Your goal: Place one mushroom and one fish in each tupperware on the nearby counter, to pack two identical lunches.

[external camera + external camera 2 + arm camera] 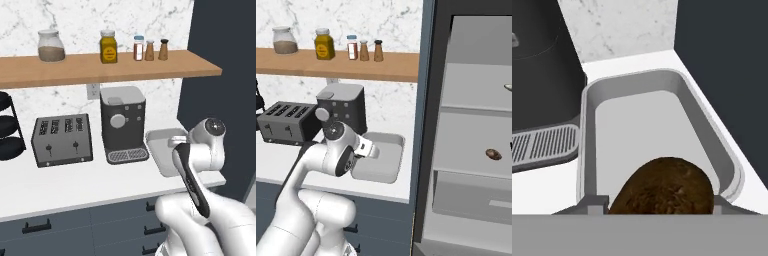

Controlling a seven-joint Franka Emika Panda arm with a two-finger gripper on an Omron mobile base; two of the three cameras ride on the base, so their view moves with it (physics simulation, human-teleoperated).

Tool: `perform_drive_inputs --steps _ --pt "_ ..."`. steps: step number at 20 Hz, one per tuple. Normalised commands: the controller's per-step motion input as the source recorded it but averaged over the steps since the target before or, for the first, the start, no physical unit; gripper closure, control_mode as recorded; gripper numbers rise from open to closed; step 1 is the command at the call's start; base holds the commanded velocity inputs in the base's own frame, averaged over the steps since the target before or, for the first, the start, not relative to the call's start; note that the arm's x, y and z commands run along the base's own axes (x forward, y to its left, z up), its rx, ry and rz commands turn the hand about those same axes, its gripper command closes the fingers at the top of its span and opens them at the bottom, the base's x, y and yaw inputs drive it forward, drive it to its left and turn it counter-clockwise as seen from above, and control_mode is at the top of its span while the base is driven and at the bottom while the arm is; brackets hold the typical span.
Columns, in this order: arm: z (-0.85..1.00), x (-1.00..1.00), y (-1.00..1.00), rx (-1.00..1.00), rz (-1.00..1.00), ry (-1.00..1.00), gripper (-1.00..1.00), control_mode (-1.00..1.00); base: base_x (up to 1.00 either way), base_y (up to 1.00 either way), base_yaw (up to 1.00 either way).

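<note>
Jaws grip a mushroom [664, 187] above the empty tupperware [657, 85] on the tabletop [75, 185]; nothing is packed yet

No legible text, yellow jar [108, 47] label blurred beyond reading, spice bottle [138, 48] label likewise unreadable

Lighting: even, bright, diffuse; source not discernible. Shadows: soft, faint, under the wooden shelf [100, 67] and beside the toaster [62, 140] on the counter [75, 185]. Glare: slight. Image quality: rendered, low resolution, mildly soft edges throughout.
</note>
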Motion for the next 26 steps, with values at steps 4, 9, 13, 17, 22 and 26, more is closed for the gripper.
perform_drive_inputs --steps 4,9,13,17,22,26 --pt "-0.41 0.74 0.0 0.0 0.0 0.08 1.0 -1.0 0.0 0.0 0.0" --pt "-0.25 0.63 -0.17 0.0 0.0 0.02 1.0 -1.0 0.0 0.0 0.0" --pt "-0.14 0.39 -0.29 0.0 0.0 0.02 1.0 -1.0 0.0 0.0 0.0" --pt "-0.35 0.33 -0.15 0.0 0.0 0.01 1.0 -1.0 0.0 0.0 0.0" --pt "-0.41 0.37 -0.03 0.0 0.0 0.0 1.0 -1.0 0.0 0.0 0.0" --pt "-0.07 0.44 0.0 0.0 0.0 0.01 -1.0 -1.0 0.0 0.0 0.0"
